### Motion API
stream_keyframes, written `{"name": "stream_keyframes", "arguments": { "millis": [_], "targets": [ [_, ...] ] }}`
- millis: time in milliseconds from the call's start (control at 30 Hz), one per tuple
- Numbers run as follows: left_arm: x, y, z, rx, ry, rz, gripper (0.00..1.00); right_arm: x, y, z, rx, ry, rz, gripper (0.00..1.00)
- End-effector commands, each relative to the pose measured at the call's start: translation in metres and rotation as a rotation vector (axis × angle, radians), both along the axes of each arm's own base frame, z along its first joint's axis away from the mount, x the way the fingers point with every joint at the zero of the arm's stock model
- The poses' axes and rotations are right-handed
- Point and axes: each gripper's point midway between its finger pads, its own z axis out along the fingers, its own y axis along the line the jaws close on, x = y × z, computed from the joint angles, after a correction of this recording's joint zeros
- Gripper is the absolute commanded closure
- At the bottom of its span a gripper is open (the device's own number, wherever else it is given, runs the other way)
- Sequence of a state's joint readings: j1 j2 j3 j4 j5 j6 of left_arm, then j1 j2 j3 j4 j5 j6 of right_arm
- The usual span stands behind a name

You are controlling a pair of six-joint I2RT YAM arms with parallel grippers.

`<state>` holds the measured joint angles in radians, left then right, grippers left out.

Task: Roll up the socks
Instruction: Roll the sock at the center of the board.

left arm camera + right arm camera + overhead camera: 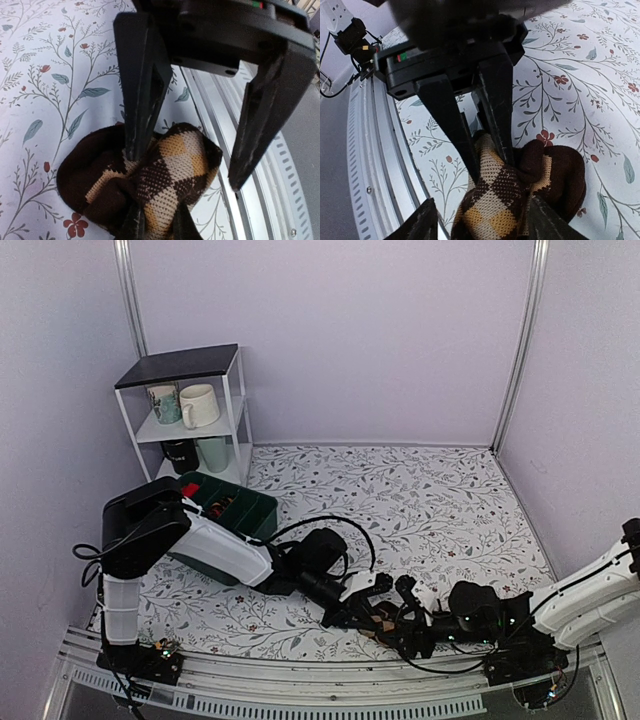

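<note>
Two arms are working a half-made sock roll at the table's near edge.

The dark brown socks with tan argyle diamonds [510, 200] are lying bunched on the white floral tablecloth [440, 510], just beside the ribbed metal rail [372, 165]. The left gripper [492, 167] is pinching the bundle with its fingers drawn narrow. The right gripper [186, 170] is straddling it with fingers spread wide, gripping nothing (one finger is touching the knit). Rolling looks part done. The next move is probably calling for the right fingers to close on the loose cuff and fold it over.
</note>
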<state>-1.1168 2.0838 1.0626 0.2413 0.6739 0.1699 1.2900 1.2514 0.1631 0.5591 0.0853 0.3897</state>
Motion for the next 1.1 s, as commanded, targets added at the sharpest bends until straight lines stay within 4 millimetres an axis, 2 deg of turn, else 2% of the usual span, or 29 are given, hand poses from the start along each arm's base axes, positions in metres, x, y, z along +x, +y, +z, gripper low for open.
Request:
{"name": "stream_keyframes", "arguments": {
  "millis": [0, 67, 200, 433, 533, 633, 767, 833, 933, 1033, 1067],
  "targets": [
    [-0.044, 0.113, -0.124, 0.583, 0.191, 0.054, 1.00, -0.002, -0.009, 0.016, 0.030, 0.022, -0.032, 0.35],
    [-0.044, 0.113, -0.124, 0.582, 0.192, 0.054, 1.00, -0.002, -0.012, 0.023, 0.048, 0.020, -0.036, 0.34],
    [-0.044, 0.112, -0.124, 0.579, 0.194, 0.054, 1.00, 0.000, -0.019, 0.021, 0.045, 0.035, -0.070, 0.34],
    [-0.043, 0.111, -0.123, 0.581, 0.192, 0.054, 1.00, -0.002, -0.013, -0.004, -0.034, 0.109, -0.081, 0.35],
    [-0.043, 0.111, -0.124, 0.583, 0.192, 0.055, 1.00, -0.004, -0.009, -0.013, -0.060, 0.131, -0.074, 0.38],
    [-0.043, 0.113, -0.125, 0.588, 0.192, 0.056, 1.00, -0.004, -0.009, -0.018, -0.071, 0.138, -0.081, 0.50],
    [-0.042, 0.113, -0.125, 0.588, 0.183, 0.060, 1.00, -0.001, -0.012, -0.019, -0.071, 0.135, -0.103, 0.80],
    [-0.036, 0.111, -0.122, 0.578, 0.155, 0.079, 1.00, -0.001, -0.014, -0.021, -0.074, 0.144, -0.110, 0.90],
    [-0.020, 0.101, -0.105, 0.500, 0.062, 0.127, 0.97, -0.002, -0.026, -0.032, -0.085, 0.185, -0.142, 0.95],
    [0.006, 0.078, -0.061, 0.327, -0.097, 0.193, 0.90, -0.004, -0.038, -0.042, -0.083, 0.248, -0.181, 0.96],
    [0.013, 0.071, -0.039, 0.255, -0.157, 0.213, 0.85, -0.004, -0.041, -0.044, -0.082, 0.265, -0.188, 0.96]
  ]
}}
